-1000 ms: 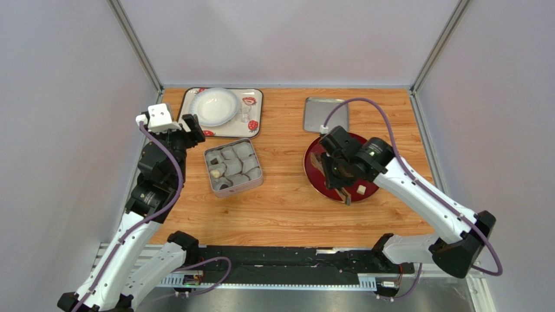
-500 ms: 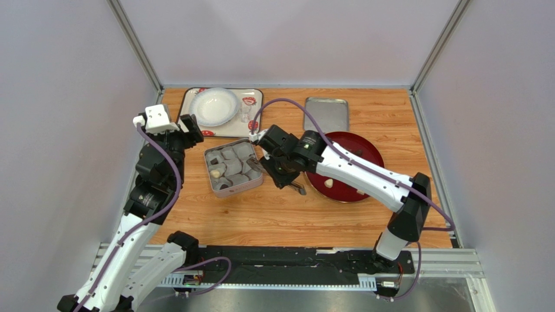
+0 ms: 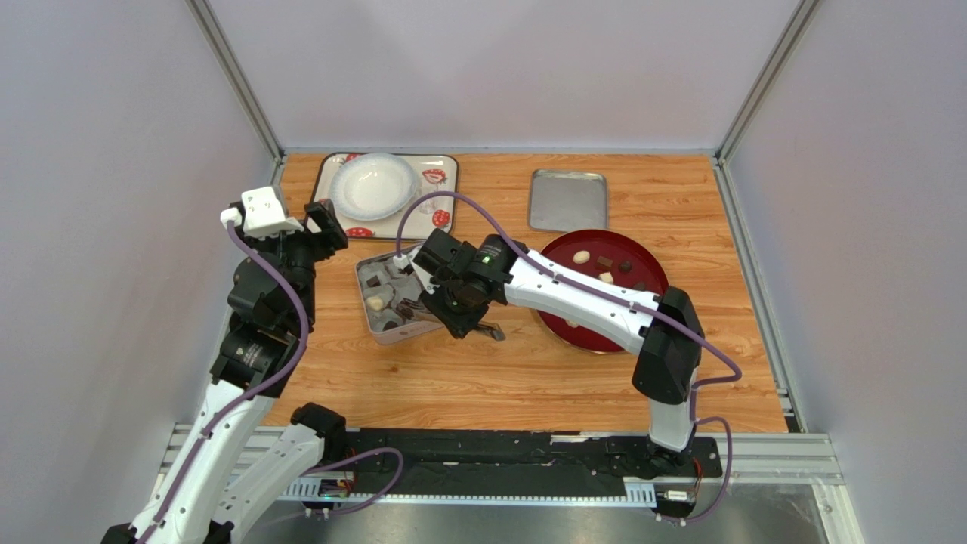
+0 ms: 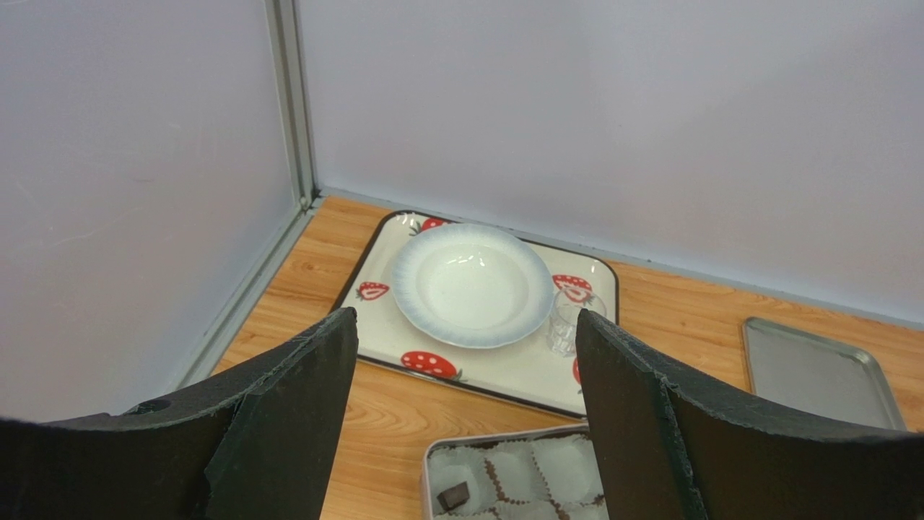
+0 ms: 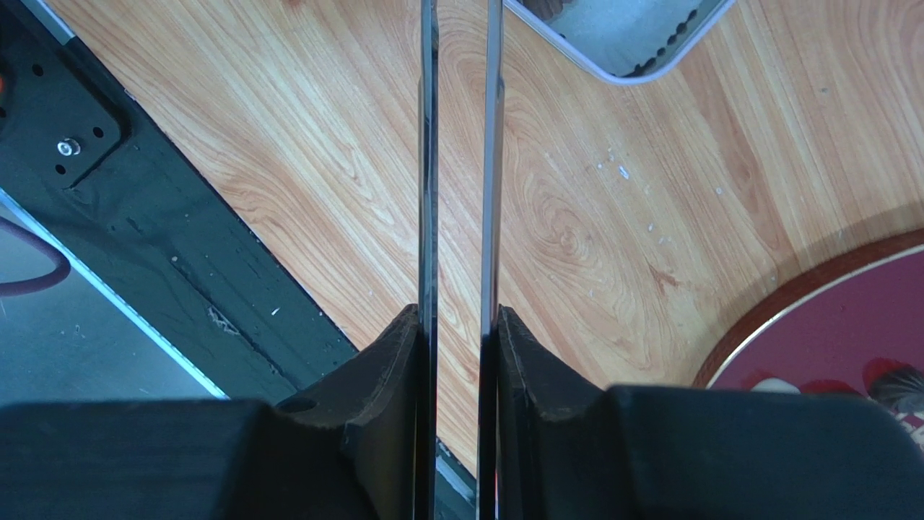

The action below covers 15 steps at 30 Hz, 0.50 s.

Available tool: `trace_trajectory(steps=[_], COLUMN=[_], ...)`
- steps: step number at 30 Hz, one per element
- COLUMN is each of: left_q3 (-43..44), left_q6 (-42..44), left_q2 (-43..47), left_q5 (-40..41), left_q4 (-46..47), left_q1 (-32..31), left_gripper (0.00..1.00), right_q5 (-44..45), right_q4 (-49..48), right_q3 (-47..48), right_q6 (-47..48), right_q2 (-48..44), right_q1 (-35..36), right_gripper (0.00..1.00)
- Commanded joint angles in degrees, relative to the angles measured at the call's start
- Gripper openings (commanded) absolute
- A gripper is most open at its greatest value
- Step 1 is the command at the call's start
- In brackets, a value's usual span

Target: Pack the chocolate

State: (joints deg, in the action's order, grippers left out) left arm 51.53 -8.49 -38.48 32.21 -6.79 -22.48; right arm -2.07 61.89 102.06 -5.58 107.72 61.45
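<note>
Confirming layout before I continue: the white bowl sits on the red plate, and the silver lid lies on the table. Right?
No. The white bowl sits on the strawberry-patterned tray, not the red plate, as the left wrist view shows. The silver lid does lie on the table.

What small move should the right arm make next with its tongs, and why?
Probably shift the right gripper a little toward the tin, so the tips of the tongs stand over a paper cup. In the wrist view the blades lie over bare tabletop, the tin's corner beside them. Whether the tips hold a piece is hidden.
</note>
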Motion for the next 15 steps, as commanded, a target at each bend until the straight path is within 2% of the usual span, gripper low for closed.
trace_trajectory(steps=[1,10,15], left_q3=[0.0,0.0,-0.1], left_q6=[0.6,0.5,0.5], left_q2=[0.4,0.6,0.6], left_q5=[0.1,0.0,0.0], left_q4=[2.1,2.1,2.0], left_q1=[0.4,0.7,0.7], left_gripper=[0.82,0.82,0.82], right_q5=[-1.7,-1.5,-0.6], right_q4=[-2.8,-2.6,-2.6], right_q3=[3.1,1.4,1.0], right_q6=[2.0,2.2,2.0], right_q2=[1.2,1.3,1.2], right_q1=[0.2,0.2,0.2], right_gripper=[0.23,0.34,0.37])
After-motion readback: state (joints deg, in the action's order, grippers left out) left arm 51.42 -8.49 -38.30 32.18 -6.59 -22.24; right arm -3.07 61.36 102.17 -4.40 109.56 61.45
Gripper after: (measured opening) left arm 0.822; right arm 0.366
